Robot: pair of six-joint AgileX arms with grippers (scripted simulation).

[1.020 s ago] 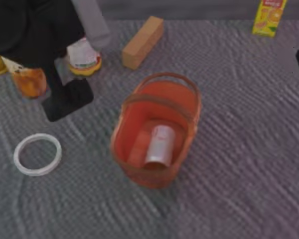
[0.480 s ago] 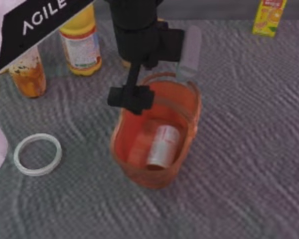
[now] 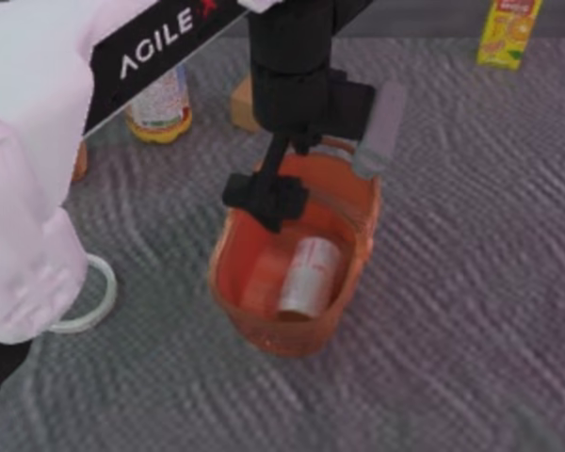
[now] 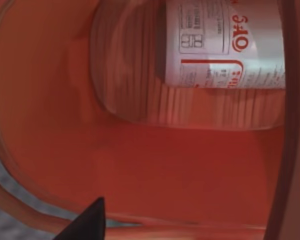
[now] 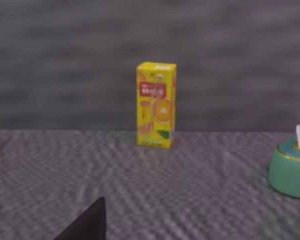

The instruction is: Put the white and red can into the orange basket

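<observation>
The white and red can (image 3: 306, 276) lies on its side on the ribbed floor of the orange basket (image 3: 228, 282). It is a short round can with a white body. In the left wrist view the can (image 4: 225, 45) shows thin red lines, red writing and small grey print on its label. Its end that faces the near rim of the basket looks tan. A paler orange patch of the basket floor is just beside the can.

The basket is oval and orange-red, with smooth high walls (image 4: 140, 165) and a hoop handle that goes over it. It stands on the grey table (image 3: 471, 282).

The left gripper (image 3: 264, 200) hangs over the far part of the basket, just above the rim and apart from the can. It holds nothing. I cannot tell if its fingers are open or closed. The left arm reaches in across the table from the left side.

Beyond the basket stand an orange bottle (image 3: 158, 105) and a tan block (image 3: 242, 100), partly hidden by the arm. A white ring (image 3: 96, 299) lies beside the basket. A yellow juice carton (image 3: 508, 31) stands well apart from the basket.

The right gripper is out of sight. Its camera sees the carton (image 5: 156, 105) and a green tissue holder (image 5: 290, 170).
</observation>
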